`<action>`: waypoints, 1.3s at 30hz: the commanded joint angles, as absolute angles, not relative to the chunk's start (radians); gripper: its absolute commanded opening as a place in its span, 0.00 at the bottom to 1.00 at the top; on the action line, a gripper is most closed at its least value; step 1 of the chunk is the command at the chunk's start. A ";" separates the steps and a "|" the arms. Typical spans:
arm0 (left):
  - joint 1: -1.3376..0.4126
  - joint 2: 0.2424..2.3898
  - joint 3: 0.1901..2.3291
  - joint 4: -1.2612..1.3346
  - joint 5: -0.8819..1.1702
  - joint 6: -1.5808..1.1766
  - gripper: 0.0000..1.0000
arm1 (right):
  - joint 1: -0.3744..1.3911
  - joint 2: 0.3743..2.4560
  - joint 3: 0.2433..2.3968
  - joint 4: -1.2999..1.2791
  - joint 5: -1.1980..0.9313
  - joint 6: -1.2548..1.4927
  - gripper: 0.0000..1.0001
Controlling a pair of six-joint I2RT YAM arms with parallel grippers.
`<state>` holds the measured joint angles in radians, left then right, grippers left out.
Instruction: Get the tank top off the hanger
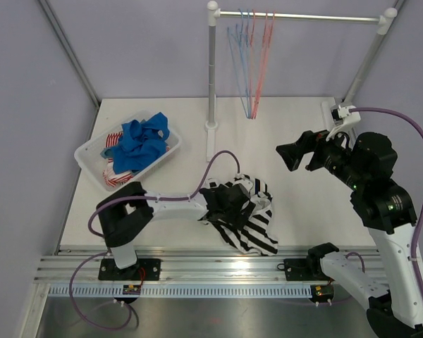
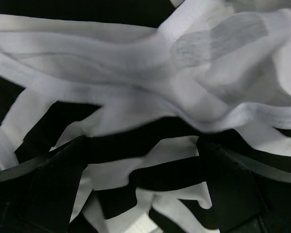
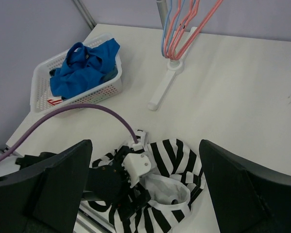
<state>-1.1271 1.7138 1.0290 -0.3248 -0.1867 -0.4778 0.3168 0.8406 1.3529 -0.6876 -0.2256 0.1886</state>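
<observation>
The tank top [image 1: 257, 229], striped black and white, lies crumpled on the bench [image 1: 296, 204], on the near side of the rack post [image 1: 211, 70] and slightly to its right. The left gripper [image 1: 229, 201] rests on the heap's left part, hiding it from above, and the arm's purple cable [image 1: 215, 165] arcs between the post and the cloth.

Left of the post sits a white basket [image 1: 84, 151] with blue clothes [image 1: 142, 139] piled over a red-and-white striped piece. Just right of the post, thin blue and red hangers [image 1: 250, 70] hang from the rail [image 1: 303, 16]. Farther right of the post the right gripper [image 1: 301, 156] hangs in the air, well apart from the cloth.

The left wrist view shows only what the top view covers. The left gripper [image 2: 141, 145] has its jaws spread wide, and folds of tank top [image 2: 136, 73] run under and between them, with nothing pinched. The dark fingers [image 2: 53, 189] blur into the black stripes.

The right wrist view shows the right gripper [image 3: 145, 160] with jaws wide apart and empty. It looks down on the tank top [image 3: 169, 155], the left gripper [image 3: 121, 179] lying on it, the cable [image 3: 87, 109] and the basket [image 3: 39, 82]. The hangers [image 3: 184, 29] are cut off at the frame's top edge there.

Whether a hanger lies inside the folds cannot be told.
</observation>
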 commanded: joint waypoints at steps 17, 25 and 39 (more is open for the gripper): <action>-1.007 1.334 1.158 -0.619 -0.552 -0.483 0.00 | 0.319 0.739 1.296 -0.583 -0.302 0.219 0.99; -0.747 1.213 1.382 -0.828 -0.594 -0.350 0.00 | 0.319 0.735 1.282 -0.546 -0.319 0.232 1.00; -0.123 1.495 1.698 -0.871 -0.130 -0.262 0.00 | 0.319 0.765 1.246 -0.445 -0.371 0.262 1.00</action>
